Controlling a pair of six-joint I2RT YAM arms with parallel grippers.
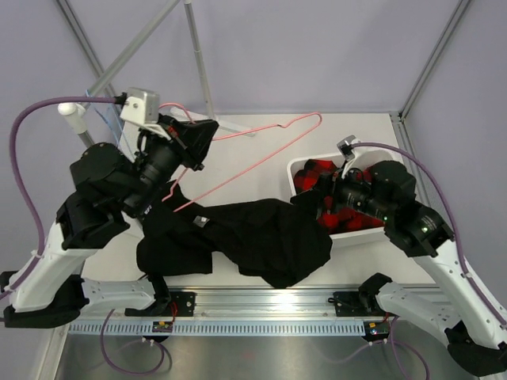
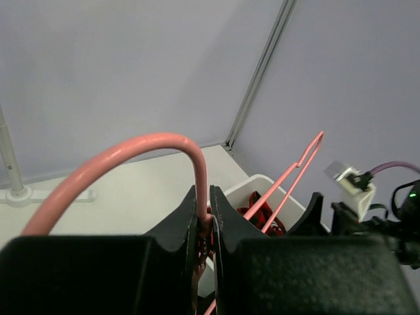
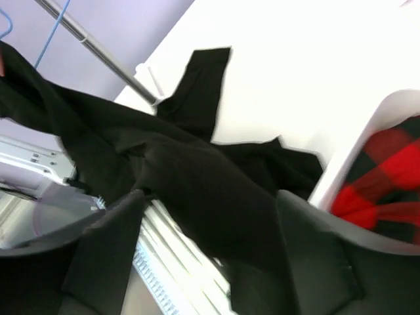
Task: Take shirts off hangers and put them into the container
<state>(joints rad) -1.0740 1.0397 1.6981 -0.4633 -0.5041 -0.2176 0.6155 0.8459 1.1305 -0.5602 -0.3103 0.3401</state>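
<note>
My left gripper [image 1: 200, 141] is shut on the hook neck of the pink hanger [image 1: 269, 154], holding it above the table. In the left wrist view the pink hanger [image 2: 151, 141] curves up out of the closed left gripper [image 2: 209, 197]. The black shirt [image 1: 245, 237] hangs from the hanger's left end, one end reaching the container [image 1: 348, 236]. The red-and-black plaid shirt [image 1: 313, 174] lies inside the container. My right gripper [image 1: 325, 202] hovers at the container's left wall. In the right wrist view, the right gripper [image 3: 210, 197] stands open, with the black shirt [image 3: 197, 184] loose between its fingers.
A light blue hanger [image 1: 101, 119] hangs by the grey rack pole [image 1: 198, 55] at the back left. The rack pole [image 3: 98, 46] crosses the right wrist view. The arms' base rail [image 1: 261, 305] runs along the near edge. The container's wall [image 3: 354, 151] is close on the right.
</note>
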